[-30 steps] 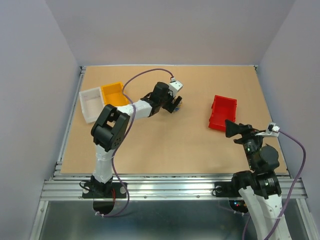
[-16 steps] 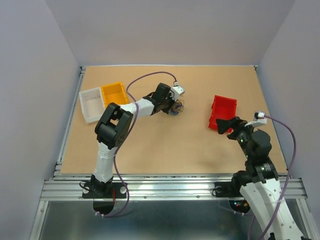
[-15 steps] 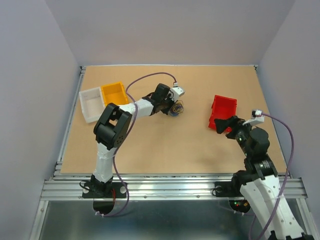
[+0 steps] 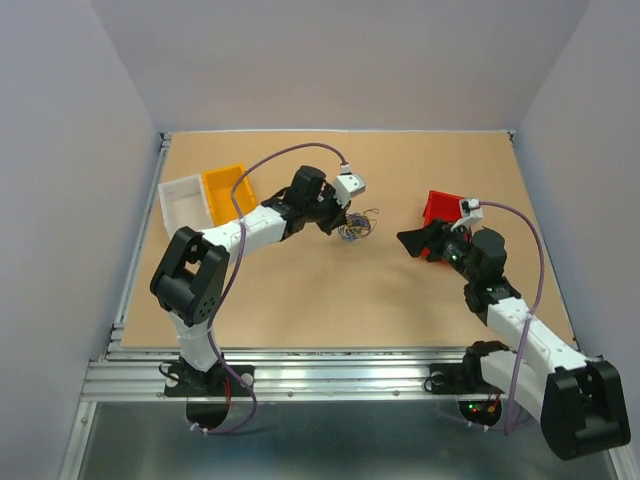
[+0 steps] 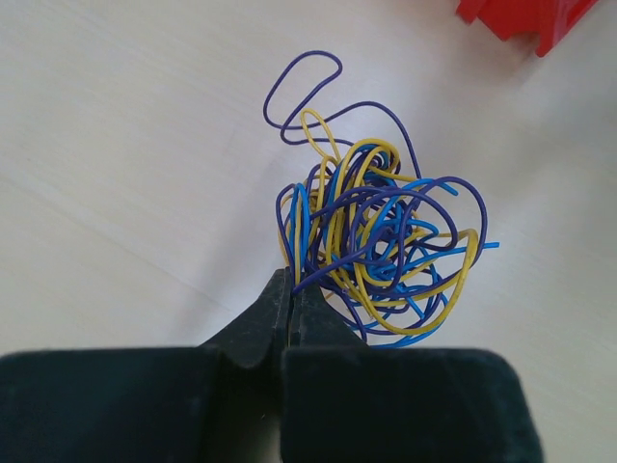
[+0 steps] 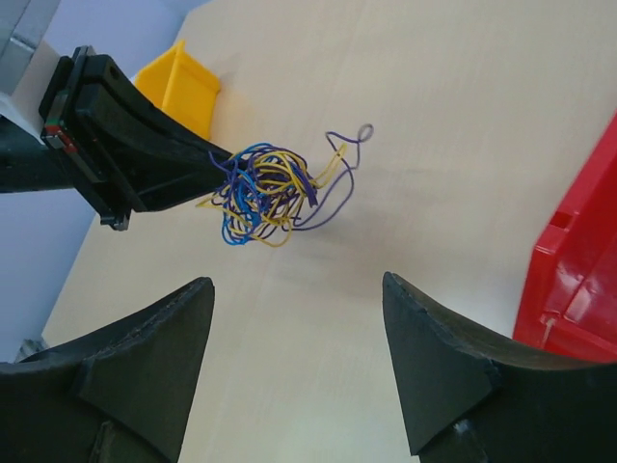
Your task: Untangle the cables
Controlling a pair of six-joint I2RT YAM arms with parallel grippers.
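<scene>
The cables (image 4: pixel 356 228) are a small tangled ball of thin purple, blue and yellow wires (image 5: pixel 381 241) near the middle of the table. My left gripper (image 4: pixel 341 222) reaches in from the left, and its fingertips (image 5: pixel 291 287) are shut on strands at the ball's left edge. In the right wrist view the cables (image 6: pixel 265 191) hang from the left gripper's black fingers (image 6: pixel 174 159), seemingly just above the wood. My right gripper (image 4: pixel 411 238) points at the ball from the right, a short way off. Its jaws (image 6: pixel 294 282) stand open with only bare table between them.
A red bin (image 4: pixel 447 216) sits just behind the right gripper and shows at the right edge (image 6: pixel 574 280) of the right wrist view. A yellow bin (image 4: pixel 228 187) and a white bin (image 4: pixel 184 208) stand side by side at the back left.
The left gripper has shut on the cables and carried them slightly right. The right arm has swung left from beside the red bin towards the ball.
</scene>
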